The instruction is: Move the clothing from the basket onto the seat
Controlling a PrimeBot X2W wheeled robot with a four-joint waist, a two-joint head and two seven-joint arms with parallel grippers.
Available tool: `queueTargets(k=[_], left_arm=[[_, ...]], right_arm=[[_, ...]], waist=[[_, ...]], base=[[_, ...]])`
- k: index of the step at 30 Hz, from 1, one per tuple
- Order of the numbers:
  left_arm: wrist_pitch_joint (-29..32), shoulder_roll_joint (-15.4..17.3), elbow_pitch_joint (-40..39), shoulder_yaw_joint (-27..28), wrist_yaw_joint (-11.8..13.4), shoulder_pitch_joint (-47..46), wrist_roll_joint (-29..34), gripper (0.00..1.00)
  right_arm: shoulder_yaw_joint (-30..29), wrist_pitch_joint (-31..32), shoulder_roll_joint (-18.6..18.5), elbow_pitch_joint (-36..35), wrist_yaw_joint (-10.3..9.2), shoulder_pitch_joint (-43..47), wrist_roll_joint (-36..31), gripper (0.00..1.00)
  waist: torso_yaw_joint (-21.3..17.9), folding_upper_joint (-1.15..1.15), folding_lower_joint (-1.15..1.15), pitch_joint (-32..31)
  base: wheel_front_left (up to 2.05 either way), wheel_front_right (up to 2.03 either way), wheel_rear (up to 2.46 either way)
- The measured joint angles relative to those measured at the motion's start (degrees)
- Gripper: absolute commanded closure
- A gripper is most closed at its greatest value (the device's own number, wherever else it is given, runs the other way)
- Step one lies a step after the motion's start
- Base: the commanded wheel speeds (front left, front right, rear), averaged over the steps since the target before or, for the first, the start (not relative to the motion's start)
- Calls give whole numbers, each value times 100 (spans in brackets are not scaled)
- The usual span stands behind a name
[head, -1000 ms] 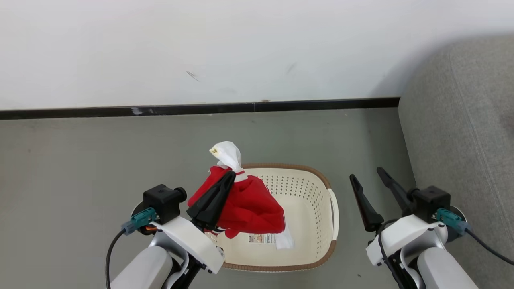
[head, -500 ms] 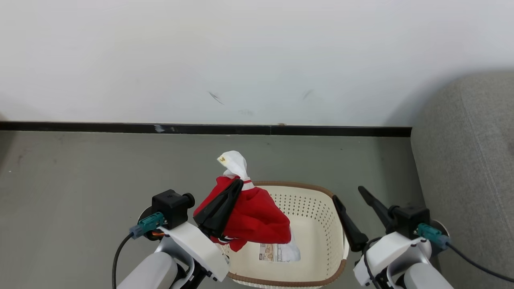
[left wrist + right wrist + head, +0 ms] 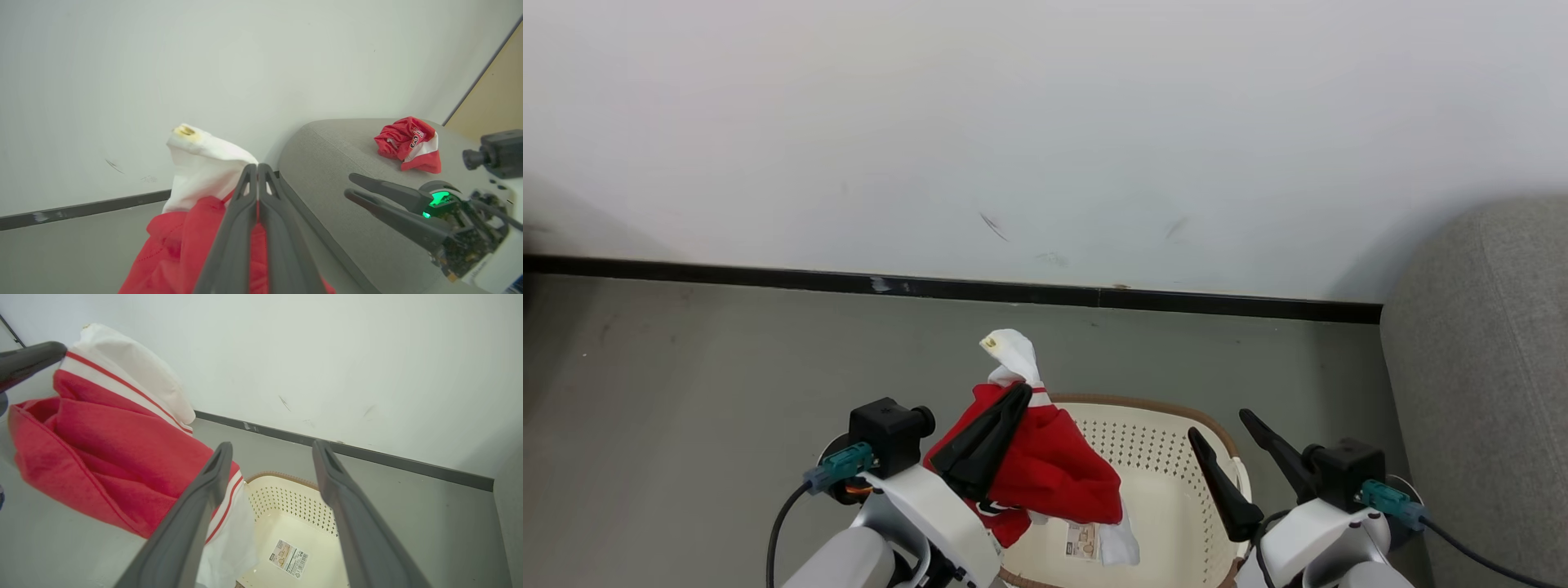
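Note:
My left gripper (image 3: pixel 1021 392) is shut on a red garment (image 3: pixel 1054 469) with white trim, held up above the cream basket (image 3: pixel 1176 474). The same garment (image 3: pixel 179 241) hangs around the closed left gripper (image 3: pixel 258 166) in the left wrist view, and the garment (image 3: pixel 110 445) fills the left side of the right wrist view. My right gripper (image 3: pixel 1221 425) stands open over the basket's right rim, holding nothing. A barcode label (image 3: pixel 290 558) shows on the bare basket bottom. The second red garment (image 3: pixel 408 143) lies crumpled on the grey sofa (image 3: pixel 347 163), whose arm (image 3: pixel 1486 367) is at the right.
A white wall (image 3: pixel 1045 122) with a dark baseboard (image 3: pixel 1013 290) runs behind the basket. Grey floor (image 3: pixel 686 392) stretches to the left. A tan panel (image 3: pixel 494 94) stands past the sofa in the left wrist view.
The camera has tilted, so the whole scene sits lower in view. My right gripper has swung left over the basket's right rim. The left gripper still holds the garment aloft.

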Motion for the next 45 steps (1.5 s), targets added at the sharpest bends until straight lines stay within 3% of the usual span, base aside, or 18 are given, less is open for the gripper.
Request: queueTargets(k=[24,45], left_arm=[[163,46,-247,-23,120,102,-43,100],[265,122,-281,-47,153,102,-42,100]], right_arm=[[254,0,-2,-98,0,99,99,0],[1458,0,-21,-224,0,98,163,0]], waist=[[-78,0,0,-58],[-119,0,0,-282]], base=[[0,0,0],[0,0,0]])
